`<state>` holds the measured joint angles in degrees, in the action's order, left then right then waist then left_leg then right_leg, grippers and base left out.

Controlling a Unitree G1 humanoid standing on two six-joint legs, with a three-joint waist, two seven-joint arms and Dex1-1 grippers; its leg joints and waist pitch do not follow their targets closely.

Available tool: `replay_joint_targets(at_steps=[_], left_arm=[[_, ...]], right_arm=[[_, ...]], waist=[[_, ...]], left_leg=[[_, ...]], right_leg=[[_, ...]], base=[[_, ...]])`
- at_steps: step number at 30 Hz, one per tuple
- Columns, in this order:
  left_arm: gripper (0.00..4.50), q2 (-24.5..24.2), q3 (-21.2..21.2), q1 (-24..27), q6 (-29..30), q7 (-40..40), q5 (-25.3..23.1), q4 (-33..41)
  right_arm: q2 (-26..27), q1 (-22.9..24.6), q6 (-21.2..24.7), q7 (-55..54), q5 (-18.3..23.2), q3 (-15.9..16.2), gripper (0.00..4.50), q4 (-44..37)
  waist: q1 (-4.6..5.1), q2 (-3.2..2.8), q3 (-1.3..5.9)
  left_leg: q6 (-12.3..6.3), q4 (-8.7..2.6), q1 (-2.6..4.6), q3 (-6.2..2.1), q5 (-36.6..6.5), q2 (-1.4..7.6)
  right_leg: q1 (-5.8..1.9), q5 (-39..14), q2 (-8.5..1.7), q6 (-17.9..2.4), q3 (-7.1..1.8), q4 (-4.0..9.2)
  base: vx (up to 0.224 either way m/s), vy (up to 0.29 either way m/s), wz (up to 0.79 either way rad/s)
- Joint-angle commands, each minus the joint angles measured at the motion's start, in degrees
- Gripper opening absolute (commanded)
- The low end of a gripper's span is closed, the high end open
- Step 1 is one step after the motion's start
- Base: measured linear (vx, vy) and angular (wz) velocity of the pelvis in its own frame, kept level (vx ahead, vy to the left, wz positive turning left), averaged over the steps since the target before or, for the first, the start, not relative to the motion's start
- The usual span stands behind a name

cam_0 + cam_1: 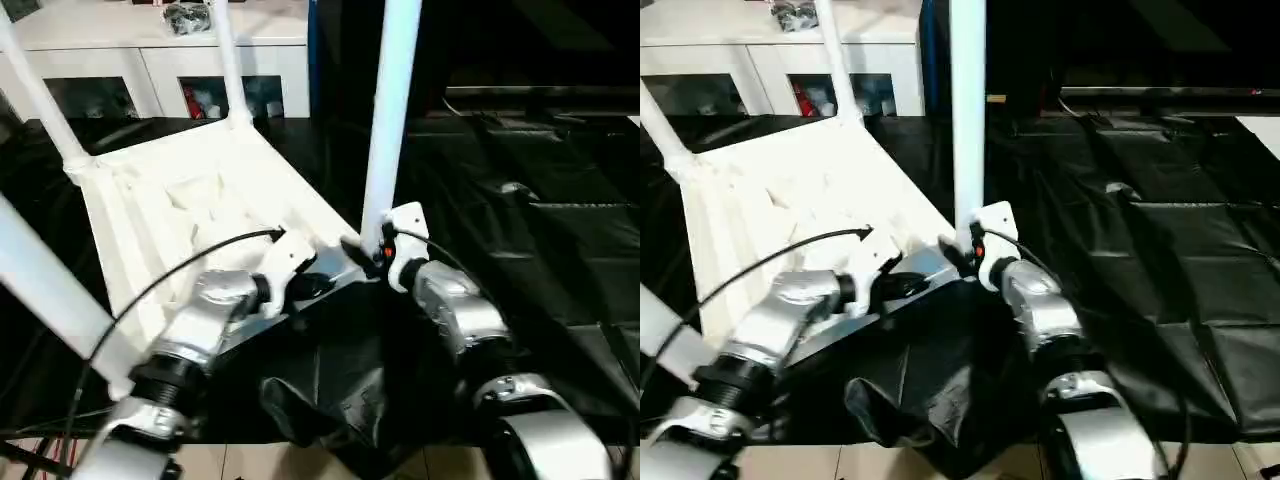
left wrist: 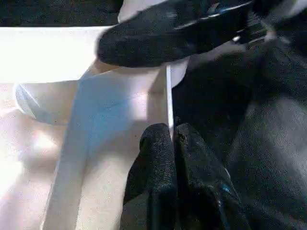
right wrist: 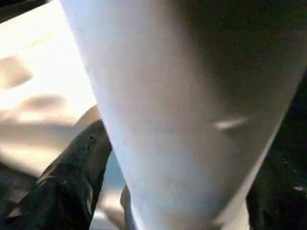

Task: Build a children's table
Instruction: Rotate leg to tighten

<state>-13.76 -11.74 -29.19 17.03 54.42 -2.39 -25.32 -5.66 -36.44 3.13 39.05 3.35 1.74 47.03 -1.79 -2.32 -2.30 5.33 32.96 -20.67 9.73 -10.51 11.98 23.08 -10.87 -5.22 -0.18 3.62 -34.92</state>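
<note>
Silver forearms rise from the near edge of the head views, both reaching to the near side of the children's table, which lies upside down on black sheeting [image 1: 560,230] with its ribbed underside facing up.

Left end effector [image 1: 318,286]: it sits at the near rim of the white plastic tabletop [image 1: 190,215]. In the left wrist view its two black fingers [image 2: 160,158] are pressed together on a thin white edge of that rim, pinching it.

Right end effector [image 1: 362,255]: it is at the base of the near-right leg [image 1: 390,110], just above the corner socket. In the right wrist view one black finger [image 3: 72,172] lies against the side of the tube, which runs between the fingers. The fingers are closed around the leg. This leg stands upright, or nearly so, in its corner.

Other legs: a far-left leg [image 1: 40,95] and a far-right leg [image 1: 227,60] stand in the far corner sockets, both leaning slightly. A near-left leg [image 1: 55,290] crosses the left of the left eye view at a strong tilt, close to the left forearm; its seating in the socket cannot be judged.

Surroundings: a white glass-door cabinet [image 1: 160,60] stands behind the table, well apart from both end effectors. Black cables [image 1: 170,270] run along both wrists.
</note>
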Motion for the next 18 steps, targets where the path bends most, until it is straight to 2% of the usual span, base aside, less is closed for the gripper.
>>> replay_joint_targets(at_steps=[1, 3, 6, 9, 12, 13, 18], left_arm=[[0.00, 0.8, -4.0, -0.6, -2.5, 4.7, 2.0, 2.8], [0.00, -1.2, -4.3, -0.2, -3.7, 8.0, 2.4, 3.0], [0.00, -4.5, -5.2, 0.3, -4.8, 12.8, 2.7, 3.4], [0.00, -5.4, -5.5, 0.3, -5.3, 14.1, 2.6, 3.4], [0.00, -7.2, -5.8, 0.0, -4.9, 17.7, 2.8, 3.1], [0.00, -7.3, -5.8, -0.1, -5.1, 18.0, 2.9, 3.0], [0.00, -7.3, -6.0, -0.7, -5.5, 18.9, 3.5, 2.3]], right_arm=[[1.8, 1.8, 1.6, 11.7, 0.6, 7.6, 3.74, -2.5], [-0.6, 3.4, 2.0, 17.9, 1.4, 9.3, 3.74, -6.1], [-4.2, 5.4, 2.9, 26.0, 2.6, 11.5, 3.74, -10.7], [-5.3, 5.9, 3.9, 28.6, 3.1, 11.9, 3.74, -11.9], [-8.5, 7.5, 7.9, 35.0, 3.8, 14.2, 3.74, -15.5], [-8.8, 7.8, 8.5, 35.6, 3.9, 14.4, 3.49, -16.2], [-9.7, 8.9, 11.6, 37.7, 4.7, 14.8, 3.27, -19.3]], waist=[[-0.24, -0.08, 3.29], [-0.55, 0.05, 3.24], [-1.12, -0.09, 3.30], [-1.62, -0.01, 3.12], [-1.90, -0.09, 3.00], [-2.03, -0.04, 3.06], [-2.42, -0.14, 3.10]], left_leg=[[-3.84, -3.47, 0.00, 0.33, -12.8, 0.64], [-4.27, -3.49, -0.01, 0.35, -13.1, 0.66], [-4.69, -3.44, 0.18, 0.45, -12.5, 0.95], [-3.93, -3.63, 0.39, 0.50, -14.0, 0.95], [-3.19, -3.79, 0.55, 0.51, -15.2, 1.03], [-3.17, -3.77, 0.47, 0.43, -14.7, 1.00], [-2.75, -3.79, 0.38, 0.42, -13.9, 0.95]], right_leg=[[-3.24, -7.5, -2.14, -15.1, -1.86, 4.17], [-3.38, -7.9, -1.95, -14.9, -1.76, 4.16], [-3.16, -6.3, -1.99, -15.3, -1.82, 3.91], [-2.94, -8.8, -2.00, -15.2, -1.88, 4.09], [-2.77, -11.2, -2.06, -14.6, -2.03, 4.27], [-2.91, -10.6, -2.08, -14.5, -2.04, 4.18], [-2.94, -10.6, -2.14, -14.0, -2.08, 4.25]], base=[[0.000, 0.000, 0.00], [0.000, 0.000, 0.00], [0.000, 0.000, 0.00], [0.000, 0.000, 0.00], [0.000, 0.000, 0.00], [0.000, 0.000, 0.00], [0.000, 0.000, 0.00]])
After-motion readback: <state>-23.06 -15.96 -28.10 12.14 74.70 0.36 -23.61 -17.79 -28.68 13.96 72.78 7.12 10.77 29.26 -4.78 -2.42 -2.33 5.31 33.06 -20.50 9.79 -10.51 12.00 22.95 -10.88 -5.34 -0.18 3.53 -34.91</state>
